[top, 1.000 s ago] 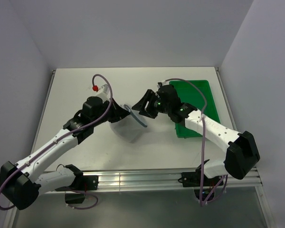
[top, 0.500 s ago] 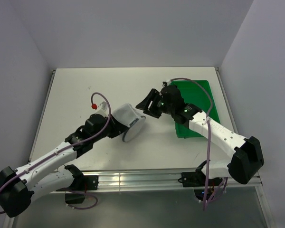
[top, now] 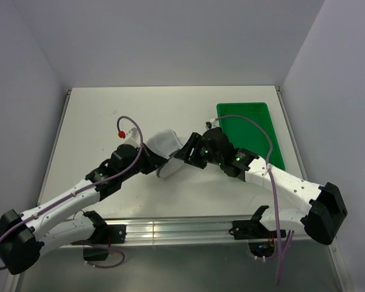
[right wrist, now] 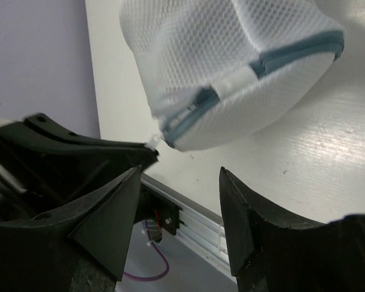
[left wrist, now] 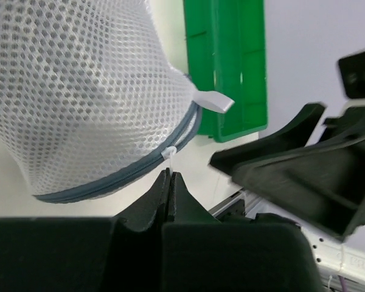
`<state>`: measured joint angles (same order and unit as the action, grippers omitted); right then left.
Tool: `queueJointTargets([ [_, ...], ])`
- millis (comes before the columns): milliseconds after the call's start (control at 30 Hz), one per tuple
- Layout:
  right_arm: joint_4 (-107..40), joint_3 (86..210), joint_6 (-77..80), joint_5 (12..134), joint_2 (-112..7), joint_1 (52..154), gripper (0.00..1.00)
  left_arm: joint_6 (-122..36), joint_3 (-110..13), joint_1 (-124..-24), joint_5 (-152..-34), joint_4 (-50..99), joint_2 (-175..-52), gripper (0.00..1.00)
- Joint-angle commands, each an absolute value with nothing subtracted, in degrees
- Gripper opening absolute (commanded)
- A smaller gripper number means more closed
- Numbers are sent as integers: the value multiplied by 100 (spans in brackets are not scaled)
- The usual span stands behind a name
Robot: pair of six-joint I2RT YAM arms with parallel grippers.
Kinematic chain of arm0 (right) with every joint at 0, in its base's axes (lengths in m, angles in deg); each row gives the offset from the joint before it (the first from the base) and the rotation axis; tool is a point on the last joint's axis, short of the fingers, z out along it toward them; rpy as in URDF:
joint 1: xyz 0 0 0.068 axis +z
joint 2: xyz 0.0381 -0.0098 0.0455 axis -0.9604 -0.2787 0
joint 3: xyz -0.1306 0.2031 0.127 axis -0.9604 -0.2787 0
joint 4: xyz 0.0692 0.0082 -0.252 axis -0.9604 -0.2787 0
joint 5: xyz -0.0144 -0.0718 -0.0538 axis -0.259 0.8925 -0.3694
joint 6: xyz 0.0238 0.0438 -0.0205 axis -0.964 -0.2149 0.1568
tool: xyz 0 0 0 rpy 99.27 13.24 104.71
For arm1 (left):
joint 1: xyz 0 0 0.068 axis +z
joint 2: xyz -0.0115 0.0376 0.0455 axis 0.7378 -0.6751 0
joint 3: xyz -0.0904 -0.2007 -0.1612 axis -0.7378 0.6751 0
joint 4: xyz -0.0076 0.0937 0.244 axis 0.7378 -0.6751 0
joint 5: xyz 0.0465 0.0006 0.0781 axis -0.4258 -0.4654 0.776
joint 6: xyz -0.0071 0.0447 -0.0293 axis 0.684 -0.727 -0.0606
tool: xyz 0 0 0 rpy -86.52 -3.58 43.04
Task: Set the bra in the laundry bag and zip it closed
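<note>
Right gripper (right wrist: 179, 173), jaws wide, has moved a little, up to the edge of the laundry bag (top: 165, 145) between the arms, whose zip pull (left wrist: 169, 154) the left gripper (left wrist: 170, 176) keeps pinched; zipping looks next, no bra in sight

Soft mesh cloth among hard plastic and metal.
The laundry bag (left wrist: 85, 91) is white open-weave mesh cloth, matt, edged by a dull grey-blue woven zipper tape (left wrist: 128, 167). The green tray (left wrist: 231, 67) at the right is smooth moulded plastic with a slight sheen. The left gripper (left wrist: 170, 182) and right gripper (right wrist: 179, 173) look like matt black plastic, faintly grainy. The tabletop (right wrist: 328, 176) is matt off-white with fine grain; the near rail (top: 170, 230) is bare ribbed metal.
</note>
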<state>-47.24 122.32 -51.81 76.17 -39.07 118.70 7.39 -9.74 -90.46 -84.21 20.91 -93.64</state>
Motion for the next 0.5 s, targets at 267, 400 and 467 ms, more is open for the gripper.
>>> queueJointTargets([
  [267, -4507, 11970, -5236, 8134, -3654, 12391, 59, 787, -2443, -8823, -7965, 1777, -9625, 0],
  [400, -4358, 11996, -5218, 8195, -3953, 12707, 57, 1113, -2663, -8788, -7948, 1821, -9837, 0],
  [467, -4287, 11917, -5306, 8370, -4006, 12962, 57, 1393, -2690, -8771, -7878, 1856, -9837, 0],
])
